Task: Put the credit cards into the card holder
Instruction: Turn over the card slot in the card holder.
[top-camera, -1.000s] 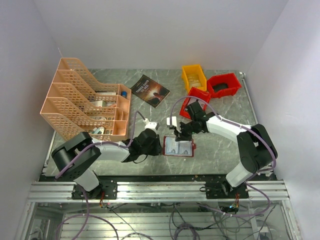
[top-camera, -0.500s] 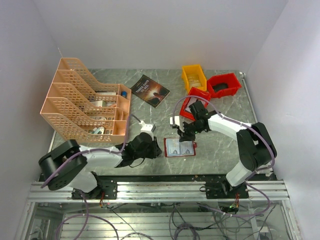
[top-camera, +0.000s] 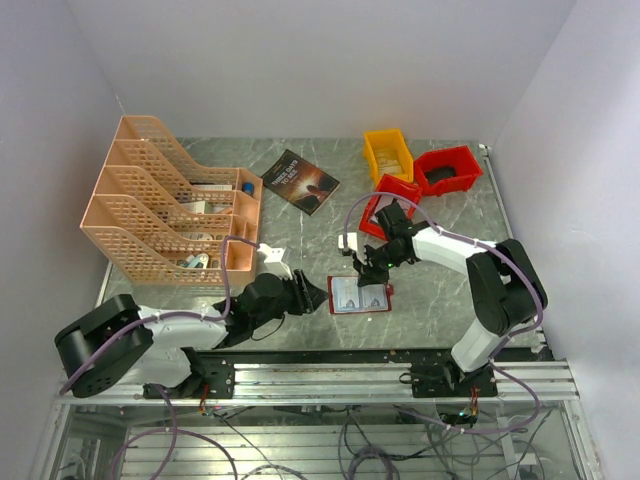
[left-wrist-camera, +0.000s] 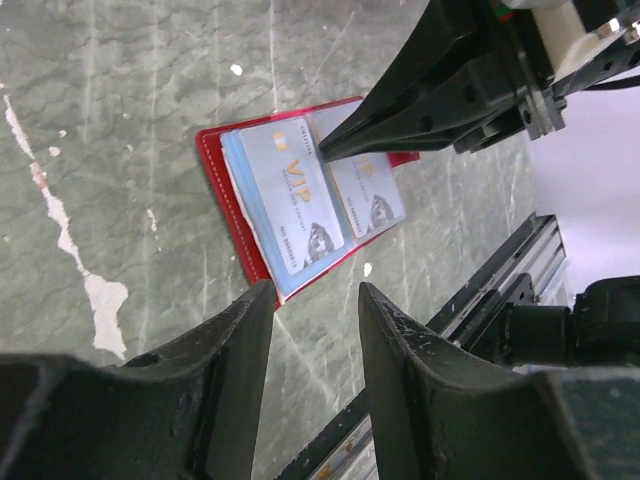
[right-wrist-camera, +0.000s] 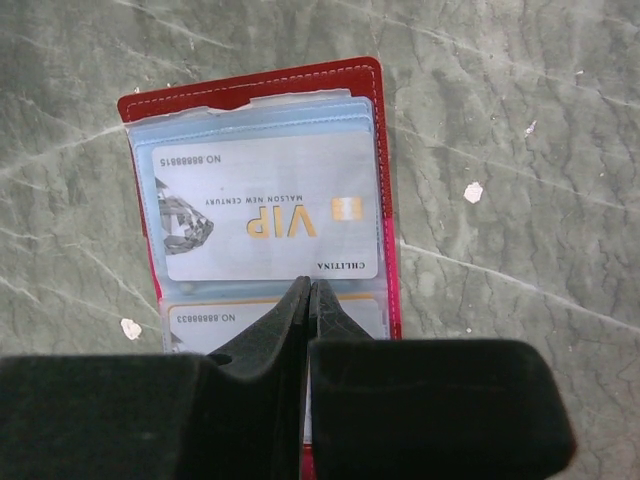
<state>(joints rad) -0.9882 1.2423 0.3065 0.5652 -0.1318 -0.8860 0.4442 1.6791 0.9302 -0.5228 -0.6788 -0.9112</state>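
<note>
Now | left fingers (left-wrist-camera: 215, 390) apart, backed off card holder (top-camera: 358, 296) | right fingers (right-wrist-camera: 262, 345) pinched together on it

The left arm (top-camera: 190, 320) lies stretched low over the table (top-camera: 440, 310), its dark shoulder at the near left and its white forearm reaching right toward the middle. The left gripper (top-camera: 306, 296) points right, its fingers (left-wrist-camera: 235, 380) spread with a clear gap between them. The right arm (top-camera: 455, 250) rises from its base at the near right, bends at a raised elbow, and sends its white forearm left and slightly far. The right gripper (top-camera: 370, 268) tips downward near the middle of the table, its fingers (right-wrist-camera: 260, 350) pressed together tip to tip. The two grippers are near each other but apart.
</note>
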